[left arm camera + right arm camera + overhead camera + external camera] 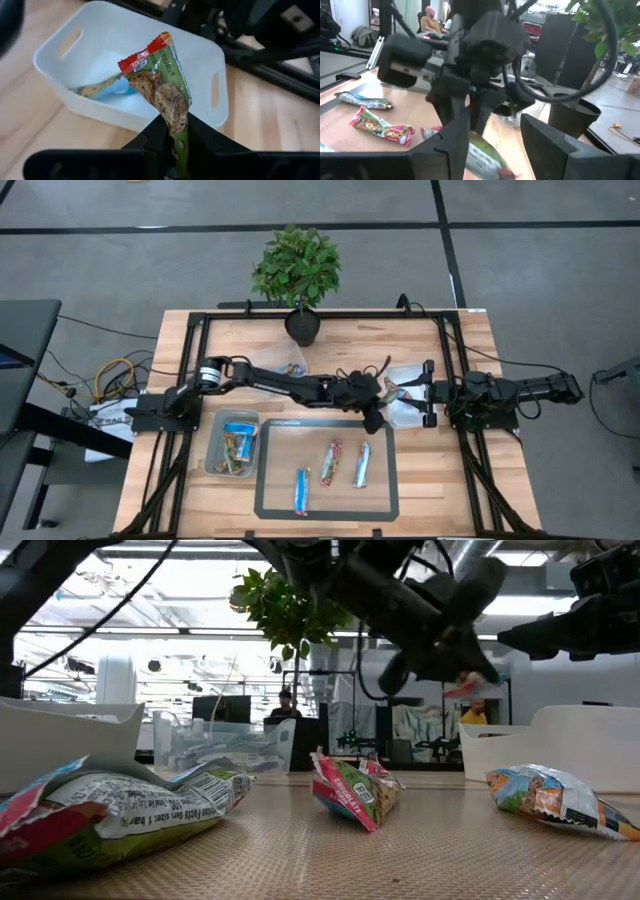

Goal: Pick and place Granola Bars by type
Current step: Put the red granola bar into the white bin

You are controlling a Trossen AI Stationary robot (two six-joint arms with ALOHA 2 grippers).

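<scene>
Overhead, low and wrist views of a two-arm sorting station. The left tool (172, 145) is reached across the wooden counter (470, 480) and is pinched narrow on one end of a green-and-red granola bar (162, 85), which hangs in the air above a white bin (212, 55) at the right rear of the counter. A blue-wrapped bar (107, 89) already lies on that bin's floor. The right tool (492, 145) waits close by, its fingers standing wide with nothing between them (the left tool and the held bar fill much of its wrist view).

Three further bars lie apart on the dark-edged mat (270, 480) at the front: a blue bar (301, 490), a red-and-green bar (330, 462) and a second blue bar (362, 464). A grey bin (212, 450) just left of the mat holds several mixed bars.

Materials: the wrappers are thin glossy film, crimped flat at both ends and puffed in the middle; in the low view they wrinkle and catch the light. The mat has a fine woven texture; the bins are smooth moulded plastic with handle slots.

Handling, as a judgement: each bar is probably light, with a slick, crushable wrapper round a firmer core. A hold across the body near one end, as here, should keep it from sliding out; the flat crimp alone would likely fold or slip. A potted plant (297, 270) stands at the counter's rear edge.
</scene>
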